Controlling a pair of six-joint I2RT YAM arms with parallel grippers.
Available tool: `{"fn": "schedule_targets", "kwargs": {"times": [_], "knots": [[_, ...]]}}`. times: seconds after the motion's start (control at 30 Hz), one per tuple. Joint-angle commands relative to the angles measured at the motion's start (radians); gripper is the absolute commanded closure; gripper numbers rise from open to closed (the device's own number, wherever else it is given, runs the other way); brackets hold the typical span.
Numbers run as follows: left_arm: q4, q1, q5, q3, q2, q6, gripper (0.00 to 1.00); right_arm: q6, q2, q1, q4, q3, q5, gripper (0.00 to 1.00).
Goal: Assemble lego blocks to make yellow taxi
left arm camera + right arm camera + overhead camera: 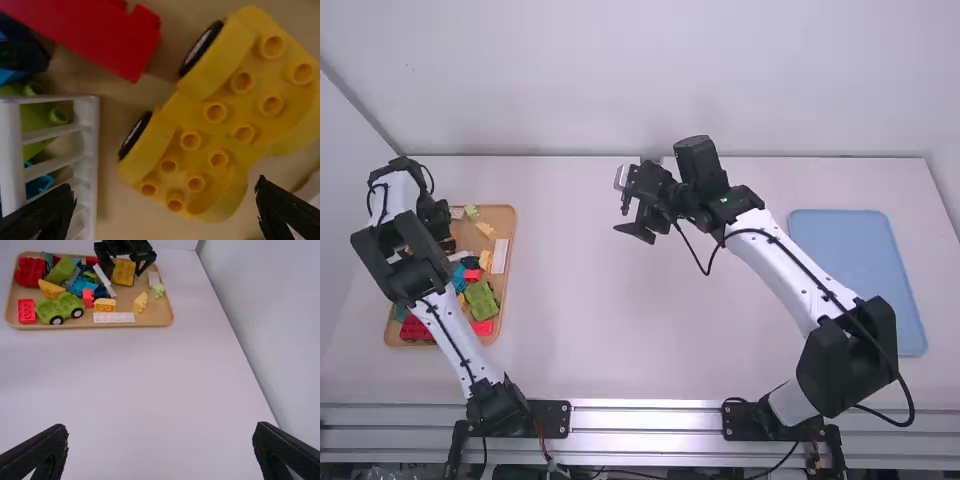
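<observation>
Over the tray's far part, my left gripper (442, 238) hangs low. In its wrist view the left gripper (165, 207) is open, with a yellow wheeled car base (217, 114) lying below, between and beyond its fingers. The right wrist view shows that yellow car base (123, 273) with the left fingers on either side of it. My right gripper (626, 207) is above the middle of the table; the right wrist view has this gripper (160, 445) open and holding nothing. Loose yellow blocks (105, 305) lie in the wooden tray (150, 322).
Beside the yellow base are a red block (105, 37) and a white railed piece (86, 150). A green wheeled car (60, 308) and a white plate (114, 317) share the tray. On the table's right side lies a blue tray (855, 265).
</observation>
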Motion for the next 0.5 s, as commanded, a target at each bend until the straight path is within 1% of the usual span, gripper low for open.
{"fn": "schedule_targets", "kwargs": {"times": [0.0,0.17,0.23,0.27,0.47], "knots": [[0.008,0.004,-0.014,-0.005,0.013,0.010,0.01,-0.001,0.007,-0.004,-0.004,0.031,-0.006,0.01],[0.066,0.004,-0.025,-0.005,0.013,0.177,0.01,0.000,0.007,-0.004,-0.005,0.031,-0.006,0.01],[0.064,0.005,-0.040,-0.005,0.013,0.272,0.01,-0.001,0.008,-0.003,-0.004,0.031,-0.002,0.01],[0.063,0.005,-0.040,-0.005,0.013,0.277,0.01,-0.001,0.008,-0.003,-0.004,0.031,-0.002,0.01],[0.047,0.004,-0.043,-0.005,0.013,0.498,0.01,0.000,0.009,-0.004,-0.003,0.031,-0.002,0.01]]}}
